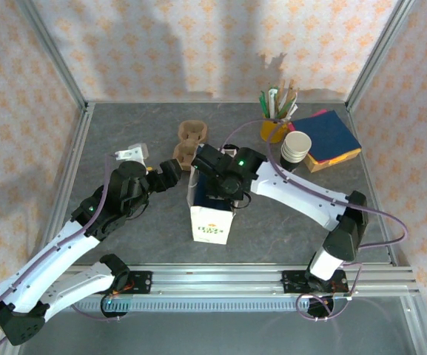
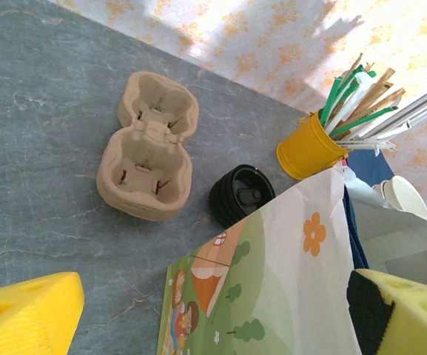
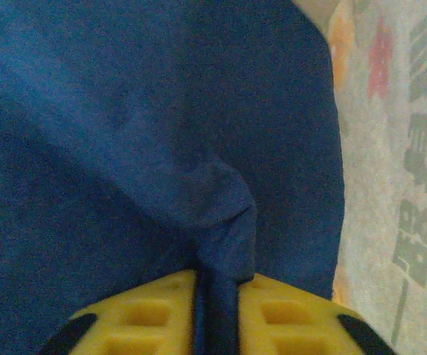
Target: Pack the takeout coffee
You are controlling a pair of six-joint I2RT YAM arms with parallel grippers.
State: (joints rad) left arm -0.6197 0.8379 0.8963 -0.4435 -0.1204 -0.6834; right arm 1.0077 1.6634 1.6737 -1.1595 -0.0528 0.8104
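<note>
At centre of top view, paper bag [image 1: 213, 222] upright, right gripper [image 1: 214, 185] at its mouth | right wrist view: clenched on fold of blue napkin [image 3: 161, 148] | left gripper [image 2: 213, 303] released, just left of bag | takeout coffee [image 2: 241, 196] mid-frame in left wrist view, on table [image 2: 50, 89], just right of cup carrier [image 2: 146, 148], black lid showing

Bright sun patches, blurry right-wrist close-up

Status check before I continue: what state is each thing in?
paper bag: upright, top open
blue napkin: pinched in right gripper, in the bag
takeout coffee: lid on, on table outside bag
cup carrier: empty
left gripper: open, at the bag
white cups: stacked, lidless
yellow cup: upright, holding sticks
</note>
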